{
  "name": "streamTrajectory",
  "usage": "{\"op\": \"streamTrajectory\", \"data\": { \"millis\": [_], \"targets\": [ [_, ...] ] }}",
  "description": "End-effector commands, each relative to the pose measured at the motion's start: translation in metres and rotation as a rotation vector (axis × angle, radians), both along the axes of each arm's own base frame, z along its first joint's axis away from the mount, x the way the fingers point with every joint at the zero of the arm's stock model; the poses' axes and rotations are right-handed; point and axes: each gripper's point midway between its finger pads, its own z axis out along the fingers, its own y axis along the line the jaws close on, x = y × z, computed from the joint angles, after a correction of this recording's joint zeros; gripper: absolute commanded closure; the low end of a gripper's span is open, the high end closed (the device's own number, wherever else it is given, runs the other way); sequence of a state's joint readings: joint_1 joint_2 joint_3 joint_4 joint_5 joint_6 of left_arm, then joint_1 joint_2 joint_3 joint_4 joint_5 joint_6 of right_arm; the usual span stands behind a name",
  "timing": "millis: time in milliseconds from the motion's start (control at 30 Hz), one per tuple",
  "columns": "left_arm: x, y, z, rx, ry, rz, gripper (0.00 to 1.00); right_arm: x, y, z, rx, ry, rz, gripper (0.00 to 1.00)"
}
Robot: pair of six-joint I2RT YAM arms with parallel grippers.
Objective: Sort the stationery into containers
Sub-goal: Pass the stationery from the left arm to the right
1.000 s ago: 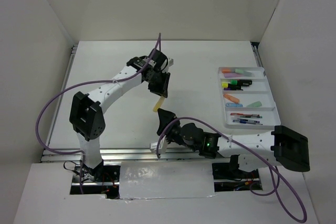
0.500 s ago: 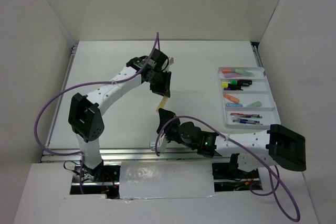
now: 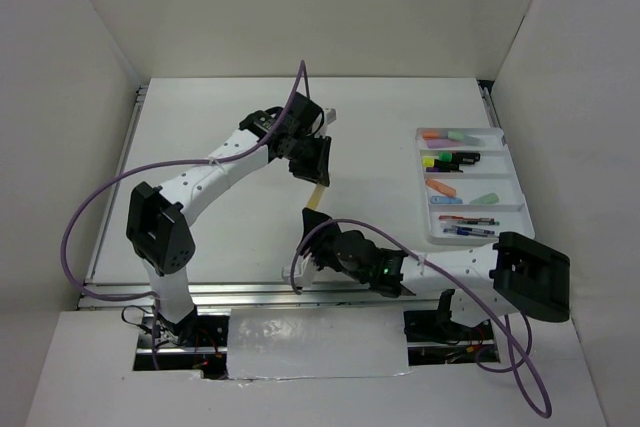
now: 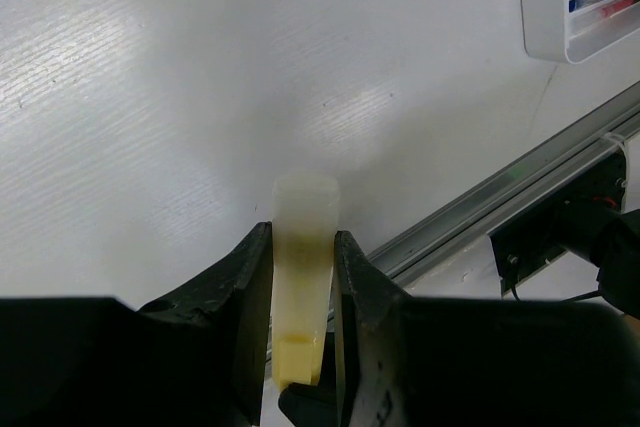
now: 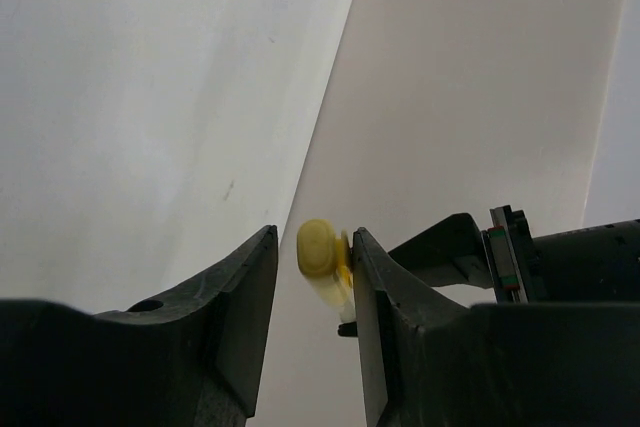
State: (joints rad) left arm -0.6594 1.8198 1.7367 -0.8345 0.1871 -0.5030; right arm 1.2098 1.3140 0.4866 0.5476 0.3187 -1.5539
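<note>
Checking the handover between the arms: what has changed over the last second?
The left gripper, clamped on the pale yellow marker, carried it slightly right. The right arm shifted left, and the right gripper narrowed its jaws around the marker's free end. A gap shows on one side, so it has no grip yet. The white tray and the pens in it stayed put.

no legible text, labels, brands or numbers, pens in tray too small to tell
</note>
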Motion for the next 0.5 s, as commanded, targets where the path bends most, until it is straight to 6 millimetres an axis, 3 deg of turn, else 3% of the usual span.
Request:
{"op": "streamTrajectory", "data": {
  "millis": [0,200,300,333,367,467],
  "targets": [
    [-0.008,-0.008,0.03,-0.08,-0.031,-0.015,1.0,0.009,0.008,0.025,0.088,-0.025,-0.017,0.58],
    [-0.01,-0.008,0.029,-0.084,-0.025,-0.02,1.0,0.016,0.006,0.028,0.086,-0.042,-0.035,0.65],
    [-0.011,-0.009,0.027,-0.086,-0.022,-0.023,1.0,0.02,0.004,0.032,0.092,-0.051,-0.046,0.76],
    [-0.011,-0.009,0.026,-0.086,-0.02,-0.023,1.0,0.022,0.003,0.033,0.093,-0.056,-0.05,0.89],
    [-0.012,-0.009,0.026,-0.087,-0.02,-0.028,1.0,0.024,0.001,0.034,0.097,-0.06,-0.056,0.95],
    [-0.013,-0.007,0.026,-0.088,-0.024,-0.029,0.98,0.026,-0.001,0.037,0.099,-0.073,-0.069,1.0]
  ]
}}
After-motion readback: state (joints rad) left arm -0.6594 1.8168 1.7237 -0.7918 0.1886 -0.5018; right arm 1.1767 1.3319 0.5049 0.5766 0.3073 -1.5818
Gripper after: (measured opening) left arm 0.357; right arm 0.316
